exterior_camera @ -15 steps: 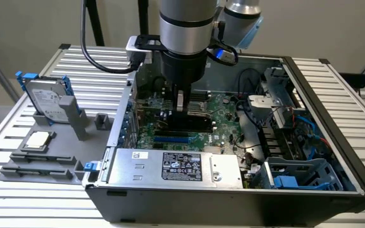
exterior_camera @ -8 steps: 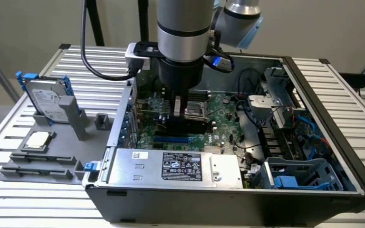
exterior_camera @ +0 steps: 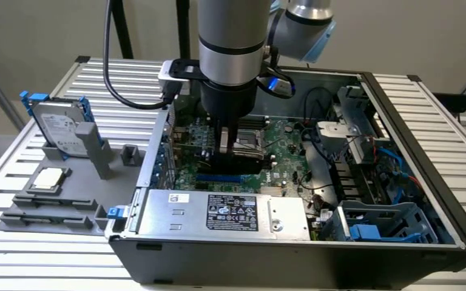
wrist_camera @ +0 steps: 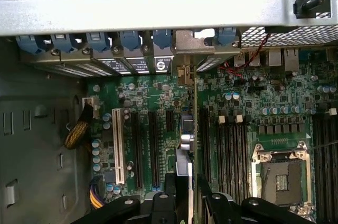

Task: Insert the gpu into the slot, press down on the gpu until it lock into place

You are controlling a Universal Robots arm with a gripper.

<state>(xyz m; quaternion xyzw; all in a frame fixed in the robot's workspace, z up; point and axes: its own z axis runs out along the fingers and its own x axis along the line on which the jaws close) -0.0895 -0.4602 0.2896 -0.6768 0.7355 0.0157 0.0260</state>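
The arm point(exterior_camera: 231, 42) reaches straight down into the open computer case point(exterior_camera: 427, 242), which lies on its side on the ribbed bench point(exterior_camera: 47, 267). Its end effector point(exterior_camera: 235, 162) sits over the middle of the green motherboard point(exterior_camera: 286, 151) and is closed on the graphics card point(exterior_camera: 249, 160), with 1 finger on each flat face.

In the wrist view the 2 dark fingers point(wrist_camera: 169, 192) flank the graphics card point(wrist_camera: 185, 145), which is seen edge-on as a thin upright line running away from the end effector point(wrist_camera: 186, 182) toward the metal bracket at the case's rear wall. There the card stands between the black expansion slots point(wrist_camera: 153, 145) on one side and the row of black memory strips point(wrist_camera: 227, 150) on the other, with the open processor socket point(wrist_camera: 280, 174) beyond the strips.

In the exterior view the blue slot point(exterior_camera: 216, 179) shows as a narrow strip at 6 o'clock from the end effector, right under the card's lower edge. The card is lined up along it, but I cannot tell whether its edge is seated or just above the slot.

At 6 o'clock from the slot, against the near wall of the case, lies the silver labelled power supply point(exterior_camera: 225, 212). At 4 o'clock from the end effector is a blue-grey drive cage point(exterior_camera: 378, 224).

Outside the case, toward the exterior view's left, a hard drive point(exterior_camera: 59, 127) with blue rails stands upright in a grey holder at 9 o'clock from the end effector. A square processor chip point(exterior_camera: 48, 177) lies flat on a grey fixture at 8 o'clock.
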